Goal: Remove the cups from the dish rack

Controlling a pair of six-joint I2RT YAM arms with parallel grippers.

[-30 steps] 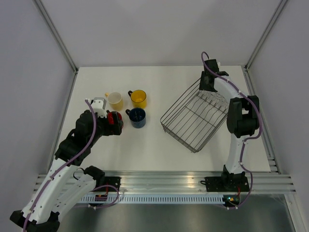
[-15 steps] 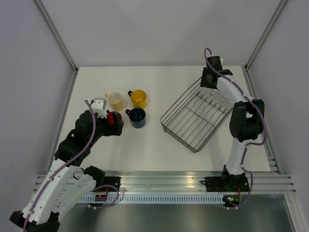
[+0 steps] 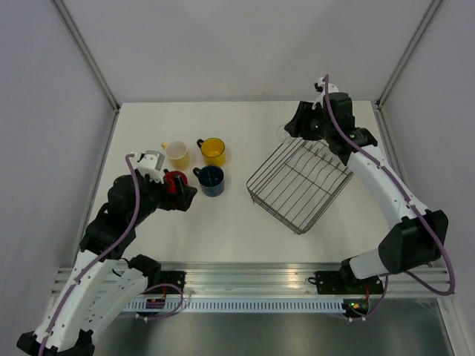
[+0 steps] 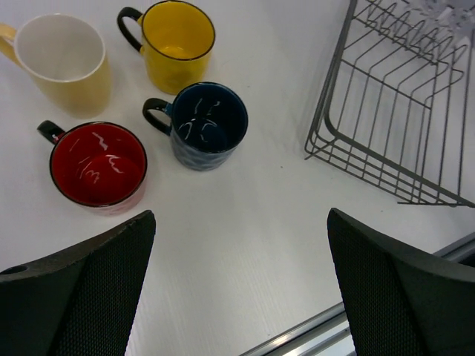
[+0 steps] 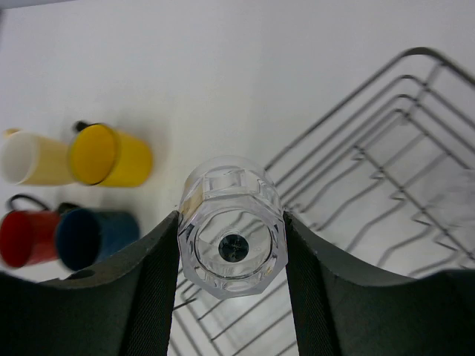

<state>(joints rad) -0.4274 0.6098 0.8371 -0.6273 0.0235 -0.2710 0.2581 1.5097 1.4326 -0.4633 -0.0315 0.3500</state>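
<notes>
1. Right gripper (image 5: 231, 222) clamped on a clear glass (image 5: 231, 185), held base toward the camera, raised over the far left corner of the rack (image 3: 300, 182).
2. Left gripper (image 4: 241, 219) fingers wide apart, nothing between them, hovering over the table (image 3: 223, 222) near the mugs.
3. Upright on the table, left of the rack: pale yellow mug (image 4: 63, 55) beside yellow mug (image 4: 178, 37), with red mug (image 4: 96, 163) and blue mug (image 4: 208, 122) just in front.
4. Rack sits angled, apart from the mugs.
</notes>
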